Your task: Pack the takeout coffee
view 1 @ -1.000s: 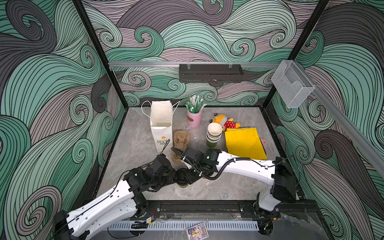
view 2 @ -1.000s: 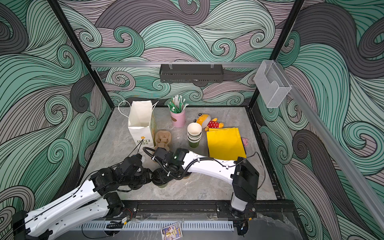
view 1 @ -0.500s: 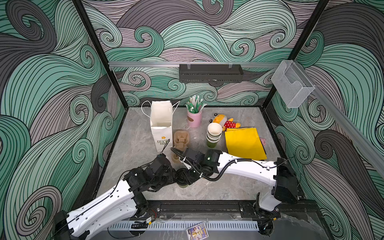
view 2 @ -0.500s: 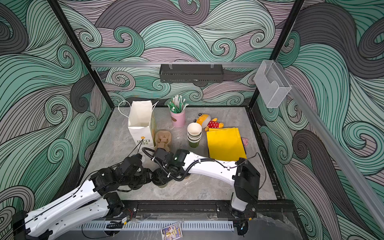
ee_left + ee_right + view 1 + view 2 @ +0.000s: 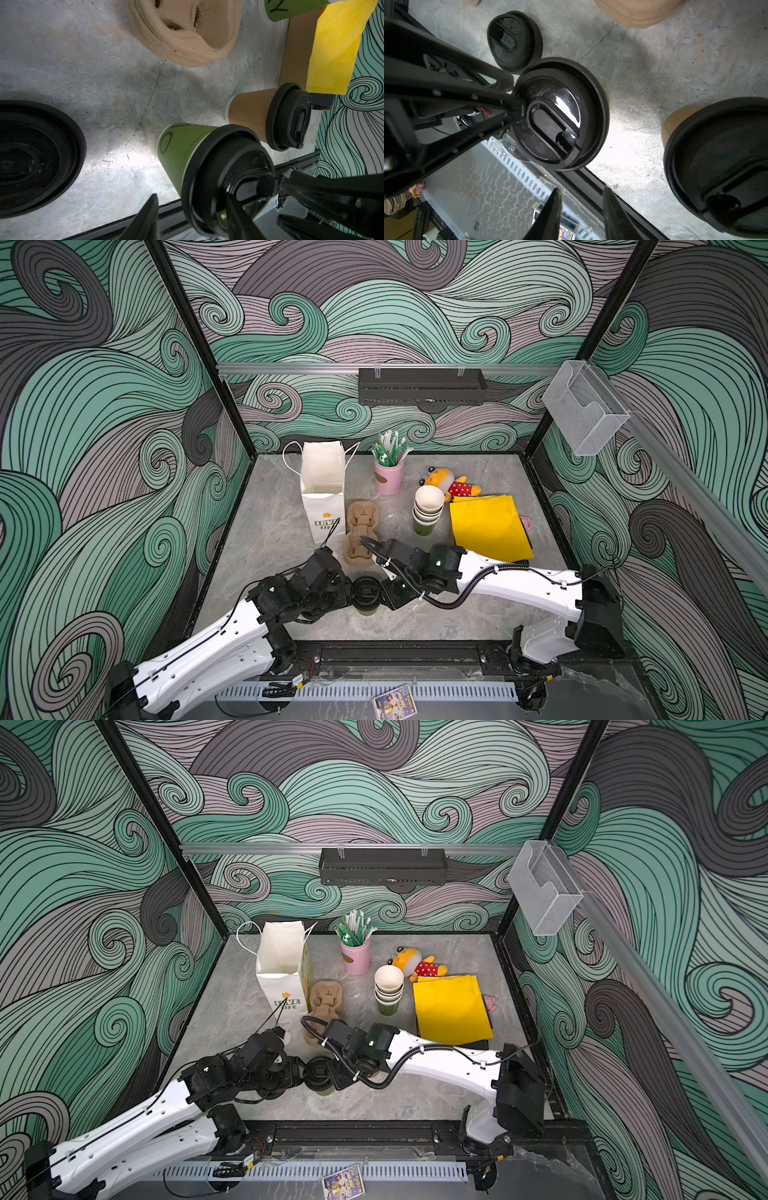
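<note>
The green cup stands upright, long axis vertical, black lid uppermost, just beside the upright brown cup at the front of the table, with the left gripper at its rim, perhaps pinching it though I cannot tell, and the right gripper parted and empty.

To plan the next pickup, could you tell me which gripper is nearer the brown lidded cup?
Right. The right gripper hangs just beside the brown lidded cup; the left gripper sits beyond the green lidded cup, which stands between them.

Three lidded cups show, one green cup and one brown cup, plus one seen only by its black lid. There is one paper bag, one carrier stack, one straw pot, one stack of open cups, one plush toy and one yellow sheet.
</note>
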Robot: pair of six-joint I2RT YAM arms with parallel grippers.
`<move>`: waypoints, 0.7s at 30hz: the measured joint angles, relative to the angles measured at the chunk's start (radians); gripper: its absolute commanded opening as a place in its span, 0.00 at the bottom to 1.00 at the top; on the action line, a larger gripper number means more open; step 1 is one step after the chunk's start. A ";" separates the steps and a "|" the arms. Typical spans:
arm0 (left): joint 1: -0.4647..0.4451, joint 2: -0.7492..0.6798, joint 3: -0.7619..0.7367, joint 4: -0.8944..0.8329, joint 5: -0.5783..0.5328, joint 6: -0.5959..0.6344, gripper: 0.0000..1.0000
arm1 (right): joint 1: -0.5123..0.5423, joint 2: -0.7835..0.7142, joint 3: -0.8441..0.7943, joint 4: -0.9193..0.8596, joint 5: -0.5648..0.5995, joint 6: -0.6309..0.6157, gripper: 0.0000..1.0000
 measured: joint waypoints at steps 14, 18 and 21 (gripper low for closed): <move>0.008 0.000 0.000 0.001 0.003 0.007 0.51 | 0.000 0.058 0.000 0.025 0.003 0.016 0.33; 0.008 0.000 0.000 0.001 0.003 0.007 0.51 | 0.000 0.061 0.000 0.026 0.005 0.021 0.33; 0.009 0.000 0.000 0.001 0.004 0.008 0.51 | 0.000 0.066 0.006 0.017 0.009 0.022 0.33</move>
